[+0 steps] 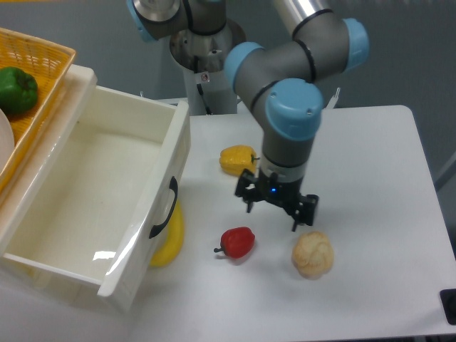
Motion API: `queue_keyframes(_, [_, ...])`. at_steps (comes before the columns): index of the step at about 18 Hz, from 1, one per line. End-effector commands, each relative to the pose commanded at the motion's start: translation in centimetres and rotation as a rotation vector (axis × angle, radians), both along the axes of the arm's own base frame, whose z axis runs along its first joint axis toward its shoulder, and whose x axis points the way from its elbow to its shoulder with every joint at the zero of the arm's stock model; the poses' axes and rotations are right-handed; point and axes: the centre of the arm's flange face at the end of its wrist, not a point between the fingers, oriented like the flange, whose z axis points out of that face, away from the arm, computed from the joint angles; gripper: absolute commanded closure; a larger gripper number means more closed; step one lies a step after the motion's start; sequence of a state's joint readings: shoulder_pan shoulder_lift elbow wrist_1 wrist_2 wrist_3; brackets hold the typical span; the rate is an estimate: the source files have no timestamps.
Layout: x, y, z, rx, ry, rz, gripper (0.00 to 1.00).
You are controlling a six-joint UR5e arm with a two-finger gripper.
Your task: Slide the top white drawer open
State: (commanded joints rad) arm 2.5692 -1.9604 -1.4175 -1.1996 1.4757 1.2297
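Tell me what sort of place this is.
Probably a robotics lab test bench: an arm with a claw over a white table, toy food such as a red pepper and a banana, beside an open drawer.

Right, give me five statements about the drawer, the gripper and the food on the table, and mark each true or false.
1. The top drawer is pulled out. True.
2. The gripper is clamped on the drawer handle. False: it hangs open over the table, clear of the handle, holding nothing.
3. The red pepper lies inside the drawer. False: it lies on the table; the drawer looks empty.
4. A banana pokes out from under the drawer front. True.
5. The green pepper sits in the yellow basket. True.
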Motion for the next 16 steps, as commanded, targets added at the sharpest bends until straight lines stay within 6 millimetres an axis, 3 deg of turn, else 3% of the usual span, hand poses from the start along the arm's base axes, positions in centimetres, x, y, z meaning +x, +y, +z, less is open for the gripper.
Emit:
queue_keyframes(4, [-2.8, -0.8, 1.6, -0.051, 0.049, -0.141, 0.0])
queue_keyframes(9, [-5.6, -1.1, 3.7, -0.086, 0.004, -0.123, 0.0])
queue_keyframes(16, [-8.6, -1.8, 3.0, -0.095, -0.03, -0.096, 0.0])
